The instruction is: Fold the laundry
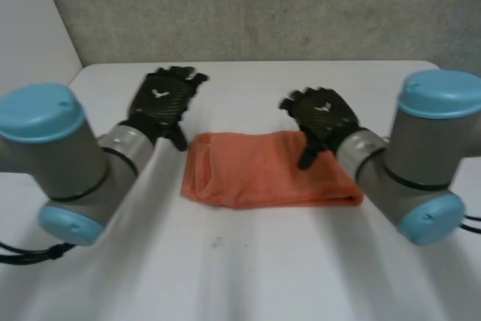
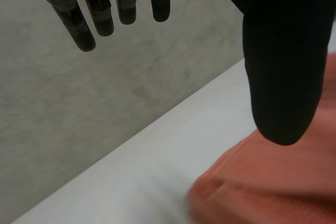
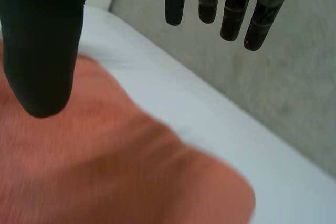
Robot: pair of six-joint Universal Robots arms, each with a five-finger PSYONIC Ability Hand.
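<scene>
Arms: left arm (image 1: pixel 56 159) and right arm (image 1: pixel 425 159), grey with light-blue caps, are reaching in from the desk's near corners toward its middle.
Orange cloth: orange cloth (image 1: pixel 263 171) is lying flat as a rough rectangle at the desk's middle, its long sides running along the near edge, with a fold line showing near its left end.
Left hand: left hand (image 1: pixel 163 101) is hovering just beside the cloth's far left corner. Its fingers (image 2: pixel 84 30) are hanging straight and apart, gripping nothing, and the thumb is pointing down over the cloth's edge.
Right hand: right hand (image 1: pixel 323 114) is hovering at the cloth's far right corner, fingers straight and relaxed, gripping nothing. The thumb is hanging over the cloth, and I cannot tell whether it is touching.
Desk: white desk (image 1: pixel 240 261) is carrying the cloth.
Wall: grey wall (image 1: pixel 263 5) is standing behind the desk's far edge.
</scene>
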